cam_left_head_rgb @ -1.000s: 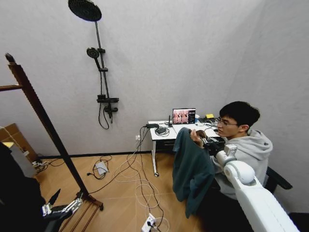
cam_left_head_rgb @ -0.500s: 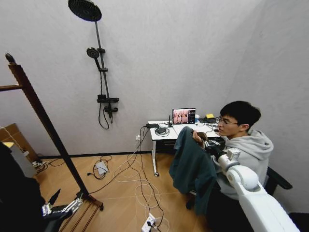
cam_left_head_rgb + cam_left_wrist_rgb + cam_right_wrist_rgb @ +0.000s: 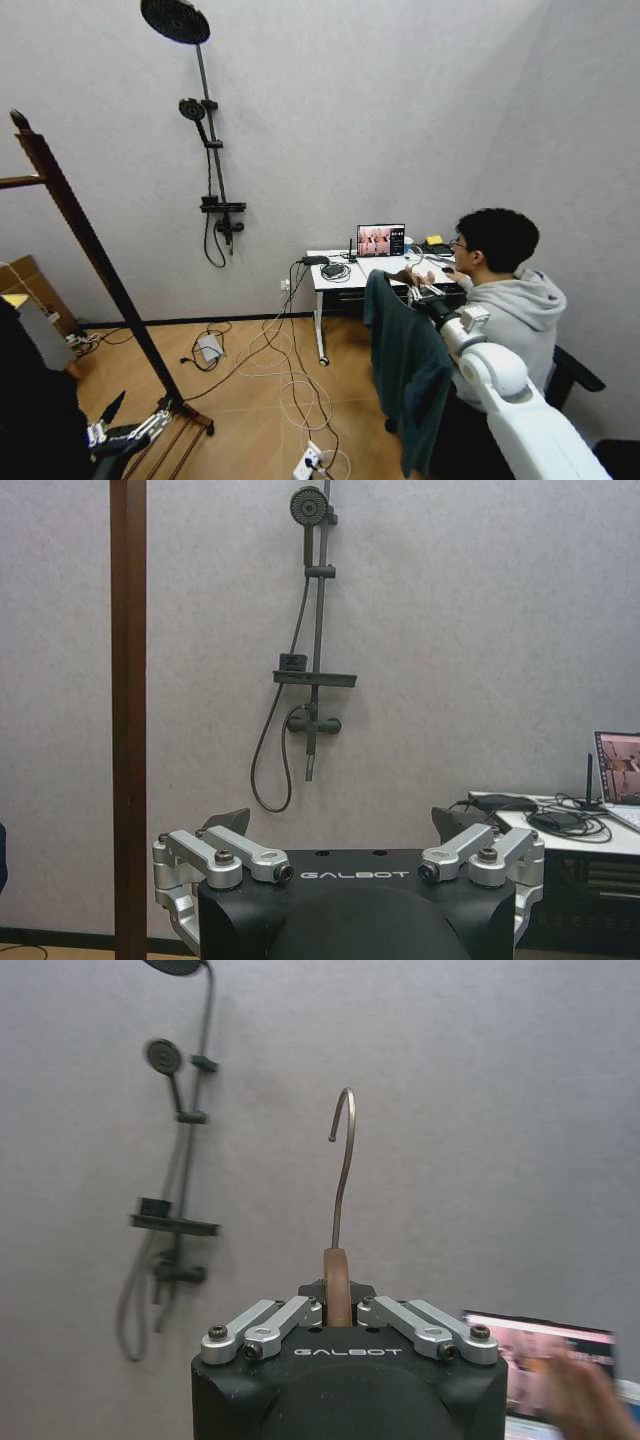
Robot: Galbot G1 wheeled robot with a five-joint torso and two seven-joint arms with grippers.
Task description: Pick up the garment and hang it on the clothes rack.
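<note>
The garment [image 3: 407, 372], dark teal soft cloth on a hanger, hangs straight down in front of the seated person on the right of the head view. My right gripper [image 3: 428, 299] holds it at the top. In the right wrist view this gripper [image 3: 336, 1307] is shut on the hanger's brown neck, and the metal hook [image 3: 343, 1160] stands upright above it. The clothes rack [image 3: 92, 250], dark reddish-brown wood, leans across the left of the head view; its post [image 3: 128, 720] also crosses the left wrist view. My left gripper [image 3: 112, 428] is parked low by the rack's foot, and it [image 3: 343, 827] is open.
A person [image 3: 505, 290] sits right behind the garment, hands at a white desk [image 3: 335, 277] with a laptop [image 3: 380, 240]. Cables [image 3: 285, 375] and a power strip [image 3: 308, 459] lie on the wooden floor between the rack and the desk. A black shower pole [image 3: 208, 150] is on the wall. Dark cloth [image 3: 30, 410] fills the lower left.
The person's hand has left the hanger and gone back to the desk. The garment has swung from spread and tilted to hanging straight and narrow from my right gripper.
</note>
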